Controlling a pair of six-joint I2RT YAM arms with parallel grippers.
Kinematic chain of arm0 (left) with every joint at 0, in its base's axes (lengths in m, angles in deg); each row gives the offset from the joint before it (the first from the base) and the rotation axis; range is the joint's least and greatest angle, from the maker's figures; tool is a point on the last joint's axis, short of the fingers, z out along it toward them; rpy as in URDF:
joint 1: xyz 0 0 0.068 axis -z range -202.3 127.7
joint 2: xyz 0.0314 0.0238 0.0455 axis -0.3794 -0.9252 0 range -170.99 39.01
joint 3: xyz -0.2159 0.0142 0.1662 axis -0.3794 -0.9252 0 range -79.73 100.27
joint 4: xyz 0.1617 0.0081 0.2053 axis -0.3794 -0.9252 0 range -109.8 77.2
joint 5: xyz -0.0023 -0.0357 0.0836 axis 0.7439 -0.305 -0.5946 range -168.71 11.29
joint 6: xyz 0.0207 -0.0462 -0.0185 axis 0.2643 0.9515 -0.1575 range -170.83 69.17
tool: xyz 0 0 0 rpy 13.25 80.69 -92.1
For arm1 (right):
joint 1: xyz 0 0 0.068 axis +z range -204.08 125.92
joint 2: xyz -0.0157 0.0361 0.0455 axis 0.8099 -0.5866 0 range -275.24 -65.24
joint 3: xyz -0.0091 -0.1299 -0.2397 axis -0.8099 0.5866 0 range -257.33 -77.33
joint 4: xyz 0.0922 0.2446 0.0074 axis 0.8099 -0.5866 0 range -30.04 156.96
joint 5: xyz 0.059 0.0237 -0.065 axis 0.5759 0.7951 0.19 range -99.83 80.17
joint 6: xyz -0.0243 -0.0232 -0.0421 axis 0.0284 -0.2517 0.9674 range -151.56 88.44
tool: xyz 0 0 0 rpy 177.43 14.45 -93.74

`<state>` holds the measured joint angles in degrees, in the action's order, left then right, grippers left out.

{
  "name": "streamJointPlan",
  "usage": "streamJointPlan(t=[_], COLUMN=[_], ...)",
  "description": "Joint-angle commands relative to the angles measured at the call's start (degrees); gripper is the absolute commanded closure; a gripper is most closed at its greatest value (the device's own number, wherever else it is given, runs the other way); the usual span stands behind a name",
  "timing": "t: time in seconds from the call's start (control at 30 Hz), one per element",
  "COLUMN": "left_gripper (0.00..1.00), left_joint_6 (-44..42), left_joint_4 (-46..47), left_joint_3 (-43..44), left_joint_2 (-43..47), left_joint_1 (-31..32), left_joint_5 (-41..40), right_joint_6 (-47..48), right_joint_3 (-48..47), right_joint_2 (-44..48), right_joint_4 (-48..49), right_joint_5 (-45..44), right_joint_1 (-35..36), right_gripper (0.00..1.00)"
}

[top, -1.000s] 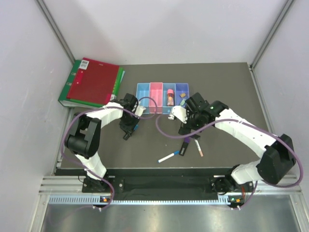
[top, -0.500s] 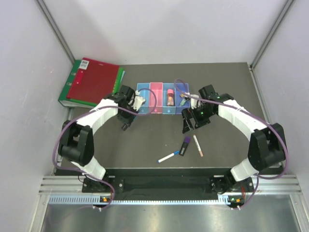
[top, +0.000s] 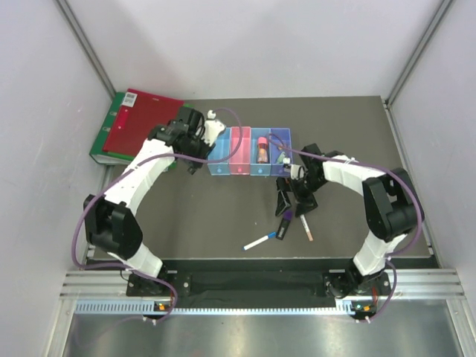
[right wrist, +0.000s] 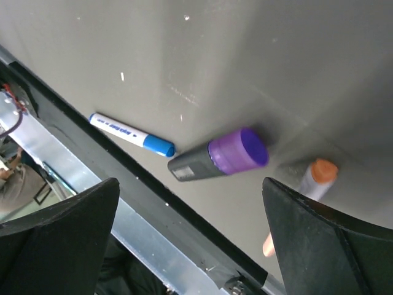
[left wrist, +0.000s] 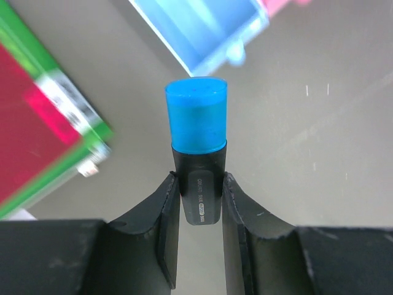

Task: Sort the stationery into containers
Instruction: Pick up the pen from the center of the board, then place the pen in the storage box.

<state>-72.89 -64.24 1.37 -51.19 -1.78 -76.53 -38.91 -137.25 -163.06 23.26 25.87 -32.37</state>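
1. The left gripper (left wrist: pixel 199 179) was clamped on the blue-black highlighter (left wrist: pixel 196 132), with the blue cap pointing away from the wrist. It hung over the table (left wrist: pixel 325 160) just beside the left-end light blue bin (left wrist: pixel 202 31), at the top centre of the left wrist view, and was not yet inside.
2. The right gripper (right wrist: pixel 189 203) had its jaws wide apart and held nothing. It hovered over three loose items on the table: the purple-black highlighter (right wrist: pixel 221 157), the white blue-capped pen (right wrist: pixel 132 135) and the thin pinkish pen (right wrist: pixel 316 175). In the top view they sat at lower centre, well apart from the containers (top: pixel 239 169).
3. The pink-capped brown bottle (top: pixel 262 149) lay in the third bin from the left. The pink bin looked empty. The right-end bin was partly hidden by a cable (top: pixel 291 153), so we could not tell its contents.
4. We judged that one item was surely sorted, one was about to be dropped and three were left, so the task was less than half done.
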Motion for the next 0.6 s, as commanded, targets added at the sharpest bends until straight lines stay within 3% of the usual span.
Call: streamJointPlan(t=[0.0,0.57], left_gripper=[1.00,1.00], left_joint_6=[-0.52,2.46], left_joint_4=[2.74,12.15], left_joint_3=[8.19,22.43], left_joint_2=[-4.45,-26.34], left_joint_1=[-0.21,-1.09], left_joint_5=[2.04,5.21], right_joint_6=[-0.99,-0.12], right_joint_3=[-4.06,-7.40], right_joint_2=[-1.76,-1.23], right_joint_4=[0.81,-0.95], right_joint_5=[-1.76,-11.18], right_joint_1=[3.24,9.31], right_gripper=[0.00,0.00])
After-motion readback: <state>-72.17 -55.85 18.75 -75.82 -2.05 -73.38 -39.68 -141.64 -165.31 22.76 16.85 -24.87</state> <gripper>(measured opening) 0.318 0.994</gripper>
